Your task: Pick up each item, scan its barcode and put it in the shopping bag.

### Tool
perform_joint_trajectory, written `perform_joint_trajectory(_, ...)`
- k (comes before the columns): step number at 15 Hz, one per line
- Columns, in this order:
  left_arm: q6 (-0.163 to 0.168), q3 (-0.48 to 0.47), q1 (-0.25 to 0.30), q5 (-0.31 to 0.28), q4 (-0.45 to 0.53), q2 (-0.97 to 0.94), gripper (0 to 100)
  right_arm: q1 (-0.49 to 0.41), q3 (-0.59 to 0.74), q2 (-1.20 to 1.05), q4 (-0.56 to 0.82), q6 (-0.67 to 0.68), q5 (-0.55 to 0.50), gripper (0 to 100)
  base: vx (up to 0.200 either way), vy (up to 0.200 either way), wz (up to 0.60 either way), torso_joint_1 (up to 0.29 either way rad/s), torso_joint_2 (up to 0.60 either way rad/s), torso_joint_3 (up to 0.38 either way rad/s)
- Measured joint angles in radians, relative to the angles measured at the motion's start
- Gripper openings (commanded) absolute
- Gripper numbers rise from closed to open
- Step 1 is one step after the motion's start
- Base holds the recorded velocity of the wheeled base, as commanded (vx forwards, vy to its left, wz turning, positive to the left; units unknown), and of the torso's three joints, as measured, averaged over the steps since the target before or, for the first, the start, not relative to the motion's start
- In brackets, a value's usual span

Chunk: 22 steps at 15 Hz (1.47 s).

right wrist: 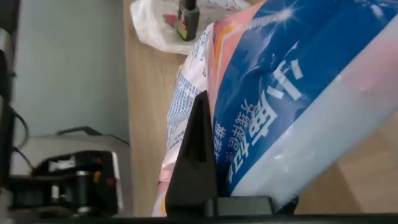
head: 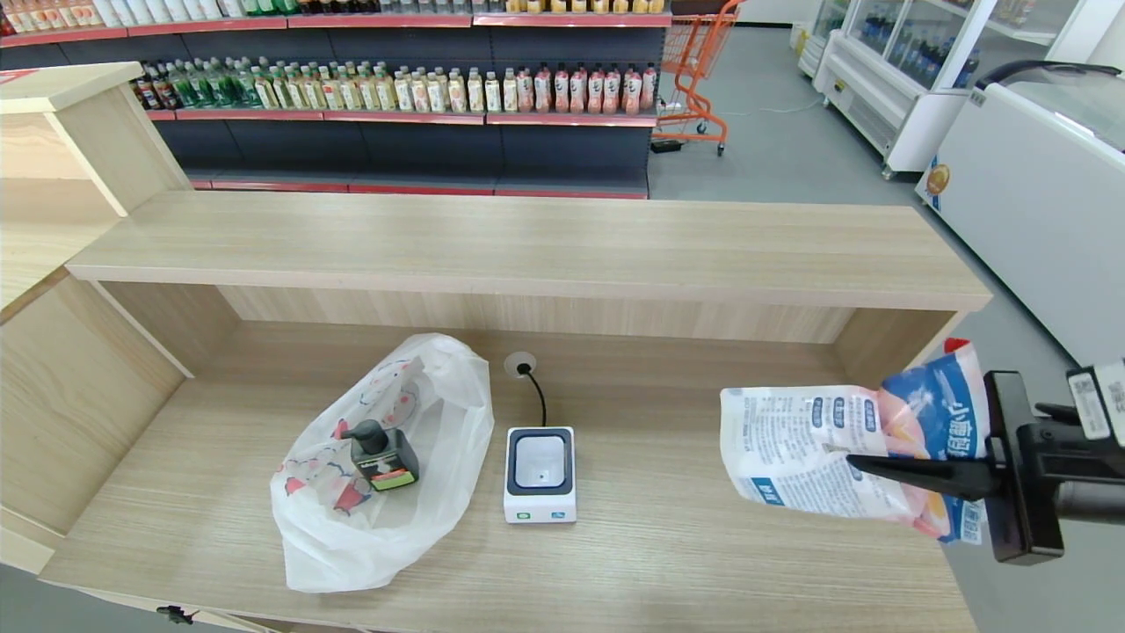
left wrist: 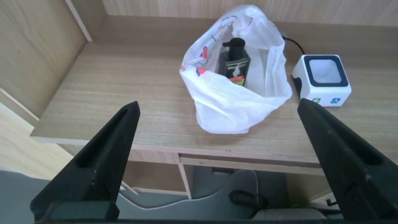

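Observation:
My right gripper [head: 866,462] is shut on a blue, white and pink food packet [head: 817,448], held in the air over the right end of the counter, to the right of the scanner. The packet [right wrist: 280,106] bulges past one black finger [right wrist: 196,155]. The white barcode scanner [head: 540,473] sits mid-counter with its cable running back. Left of it lies the white plastic shopping bag [head: 387,519], open, with a dark pump bottle [head: 382,455] inside. My left gripper [left wrist: 217,155] is open, hanging off the counter's front edge, short of the bag [left wrist: 233,102] and bottle [left wrist: 235,60].
The wooden counter [head: 615,563] has a raised shelf [head: 527,246] behind and side walls at both ends. Beyond stand store shelves of bottles [head: 395,88], an orange cart [head: 699,70] and white freezers [head: 1028,185] on the right.

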Motion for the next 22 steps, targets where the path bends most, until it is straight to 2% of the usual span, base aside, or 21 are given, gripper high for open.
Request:
perform_joint_trajectory(2,0.000,0.000,0.000,0.000,0.000,0.000,100,-0.036,0.013,0.027,0.001,-0.231,-0.005,0,0.000,0.000,0.00,0.000,0.00,0.000)
perform_joint_trajectory(3,0.000,0.000,0.000,0.000,0.000,0.000,100,-0.045,0.016,0.040,0.001,-0.301,-0.006,0,0.000,0.000,0.00,0.000,0.00,0.000)
perform_joint_trajectory(11,0.000,0.000,0.000,0.000,0.000,0.000,100,-0.112,0.085,0.044,0.059,-0.583,0.015,0,0.000,0.000,0.00,0.000,0.00,0.000)
perform_joint_trajectory(13,0.000,0.000,0.000,0.000,0.000,0.000,100,-0.096,0.105,0.040,0.062,-0.610,0.026,0,0.000,0.000,0.00,0.000,0.00,0.000)
perform_joint_trajectory(17,0.000,0.000,0.000,0.000,0.000,0.000,100,-0.079,0.169,0.036,0.051,-0.581,0.030,0,0.000,0.000,0.00,0.000,0.00,0.000)
perform_joint_trajectory(22,0.000,0.000,0.000,0.000,0.000,0.000,100,-0.043,0.125,0.071,0.051,-0.566,0.053,0,0.000,0.000,0.00,0.000,0.00,0.000)
